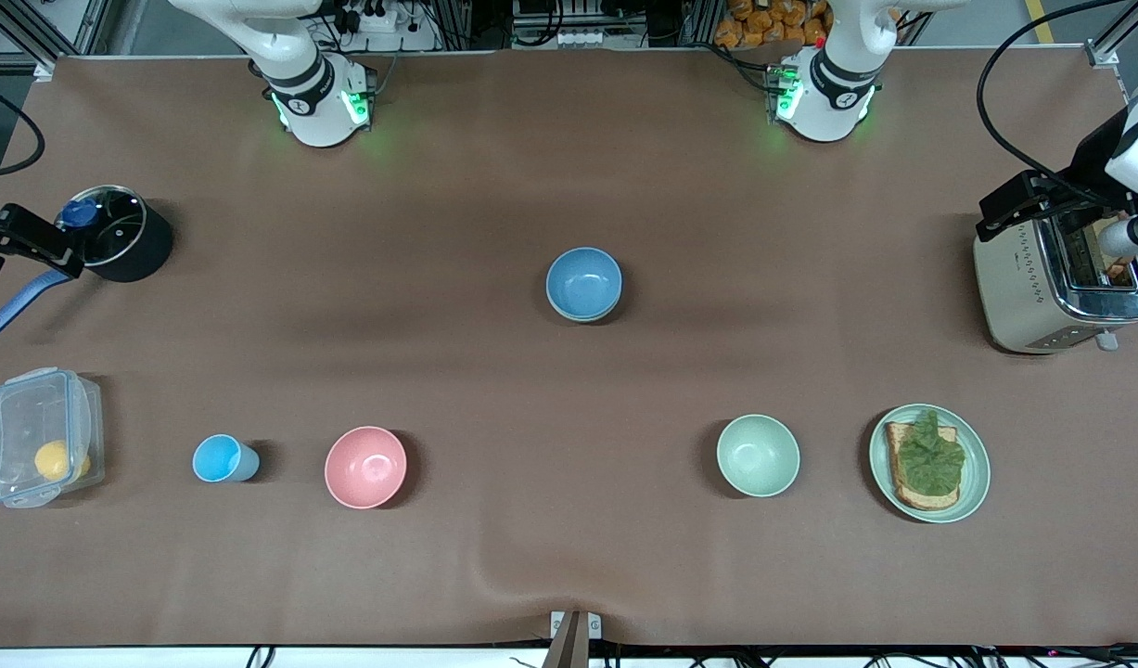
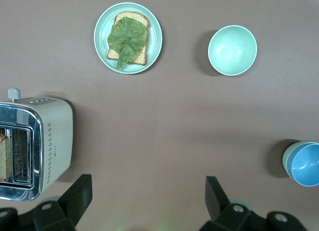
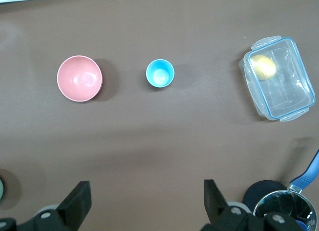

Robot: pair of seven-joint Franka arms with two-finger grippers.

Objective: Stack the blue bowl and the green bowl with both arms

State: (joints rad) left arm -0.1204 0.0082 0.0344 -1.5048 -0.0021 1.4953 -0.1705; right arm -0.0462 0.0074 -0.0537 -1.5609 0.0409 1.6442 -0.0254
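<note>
The blue bowl (image 1: 583, 283) sits nested in the green bowl (image 2: 287, 160) mid-tabletop (image 1: 494, 390), well apart from the left gripper (image 2: 147, 201) and right gripper (image 3: 147, 203), fingers (image 2: 77, 191) spread wide.

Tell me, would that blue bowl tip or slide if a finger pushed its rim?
The blue bowl is already nested in the green bowl, so a push would probably move both. It looks like light matte plastic. The cloth likely resists sliding, so rocking seems likelier.
</note>
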